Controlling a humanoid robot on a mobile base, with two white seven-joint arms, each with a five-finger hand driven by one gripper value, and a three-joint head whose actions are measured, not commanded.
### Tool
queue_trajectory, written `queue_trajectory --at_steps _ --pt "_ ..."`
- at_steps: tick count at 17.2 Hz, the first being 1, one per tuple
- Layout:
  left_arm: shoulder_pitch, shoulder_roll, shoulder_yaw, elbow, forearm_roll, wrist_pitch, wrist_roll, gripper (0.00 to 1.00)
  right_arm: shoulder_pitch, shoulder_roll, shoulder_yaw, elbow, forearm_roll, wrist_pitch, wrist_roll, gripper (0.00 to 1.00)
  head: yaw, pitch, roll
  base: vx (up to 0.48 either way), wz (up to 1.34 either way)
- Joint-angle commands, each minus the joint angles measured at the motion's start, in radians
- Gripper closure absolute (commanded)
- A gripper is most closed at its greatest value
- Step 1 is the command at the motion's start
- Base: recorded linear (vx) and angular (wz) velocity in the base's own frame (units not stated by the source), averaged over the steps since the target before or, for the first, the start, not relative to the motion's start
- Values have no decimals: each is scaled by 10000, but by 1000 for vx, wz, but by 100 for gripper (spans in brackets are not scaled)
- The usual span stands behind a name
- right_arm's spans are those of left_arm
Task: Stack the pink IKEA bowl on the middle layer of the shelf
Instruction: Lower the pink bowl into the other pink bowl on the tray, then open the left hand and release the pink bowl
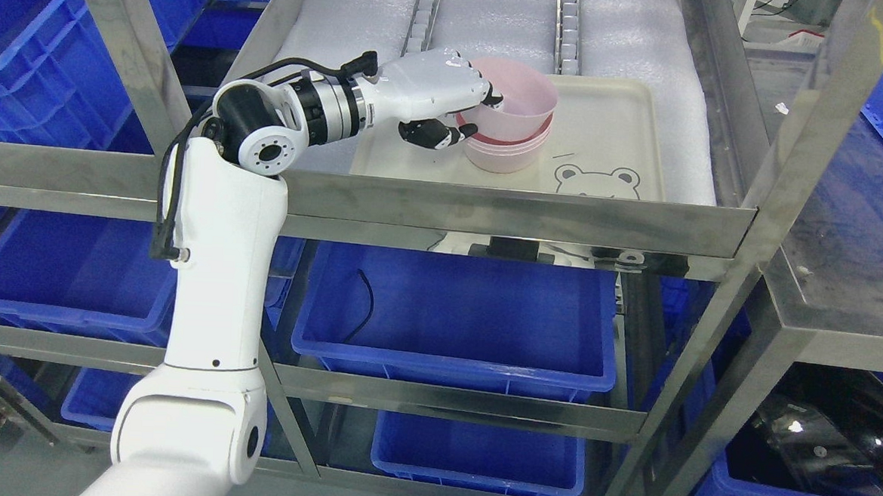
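Pink bowl (516, 101) pinched at near-left rim by left hand (427, 96): thumb (436, 134) outside wall, fingertips (492, 98) over the rim. Sits tilted in a stack of pink bowls (505, 154) just under the hand's tips, not seated flush. All on cream tray (606, 136), bear print (596, 182) down and right of hand. Open tray floor right of hand and toward the front lip; steel shelf rail (519, 214) runs below hand, post (794, 153) far right. White foam liner (499, 17) beyond the hand, two roller strips (423, 13) on it. Blue bins (457, 317) below the arm. Lower bowls mostly hidden by upper one; contact inside the rim hard to make out; tray's left edge covered by wrist. Top of shelf cut off.
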Motion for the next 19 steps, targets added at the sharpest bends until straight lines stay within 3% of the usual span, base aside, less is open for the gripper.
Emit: queue_trajectory --at_steps 1,4,7,11,14,17,19 --pt "24 175 -3 208 -24 5 166 64 214 -175 0 -175 0 6 3 0 0 0 0 0 0" --pt "39 175 12 208 -39 5 150 57 214 -175 0 -175 0 6 3 0 0 0 0 0 0" --pt "-22 175 181 208 143 5 166 42 214 -175 0 -175 0 6 3 0 0 0 0 0 0" --pt "-38 175 427 -52 3221 5 503 22 214 -175 0 -175 0 6 3 0 0 0 0 0 0" --pt "-38 175 289 -373 4666 5 518 12 214 -175 0 -175 0 6 3 0 0 0 0 0 0" --pt "405 175 -1651 -925 6368 5 534 12 214 -175 0 -175 0 6 3 0 0 -2 0 0 0" --pt "1064 175 -3324 -1355 6603 5 549 12 214 -175 0 -175 0 6 3 0 0 -2 0 0 0"
